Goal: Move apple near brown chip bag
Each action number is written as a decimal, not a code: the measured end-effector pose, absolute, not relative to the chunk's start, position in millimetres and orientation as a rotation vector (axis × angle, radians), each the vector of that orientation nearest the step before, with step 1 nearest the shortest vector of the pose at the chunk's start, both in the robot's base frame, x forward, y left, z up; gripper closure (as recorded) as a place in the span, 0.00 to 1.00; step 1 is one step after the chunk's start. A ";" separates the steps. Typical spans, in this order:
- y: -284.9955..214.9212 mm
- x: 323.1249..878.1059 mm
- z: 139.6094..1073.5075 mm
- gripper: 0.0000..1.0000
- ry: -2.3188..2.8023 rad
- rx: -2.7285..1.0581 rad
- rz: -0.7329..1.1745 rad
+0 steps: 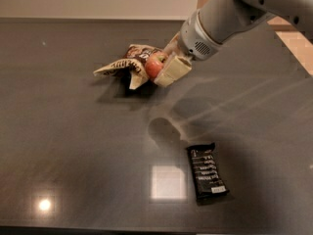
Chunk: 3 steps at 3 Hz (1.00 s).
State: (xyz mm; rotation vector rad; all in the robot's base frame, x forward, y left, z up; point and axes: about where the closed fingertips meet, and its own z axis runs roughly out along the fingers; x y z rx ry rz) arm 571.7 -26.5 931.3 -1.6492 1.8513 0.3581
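The claw [160,67] is closed around the apple [152,65], gripping it between pale fingers [172,71] just beside the right edge of the brown chip bag [124,65] on the dark counter [73,146]. A black bar wrapper [206,173] lies well apart, nearer the front.

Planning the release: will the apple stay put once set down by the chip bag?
Possibly not. The apple, held in the gripper beside the brown chip bag, is round and may roll on the glossy table. The creased bag looks light, likely yielding rather than stopping it.
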 end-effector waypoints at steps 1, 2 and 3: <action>-40.4 602.2 919.8 1.00 1.901 -1.596 0.316; -56.0 624.9 899.4 1.00 1.962 -1.559 0.289; -64.0 637.3 878.6 1.00 2.005 -1.544 0.288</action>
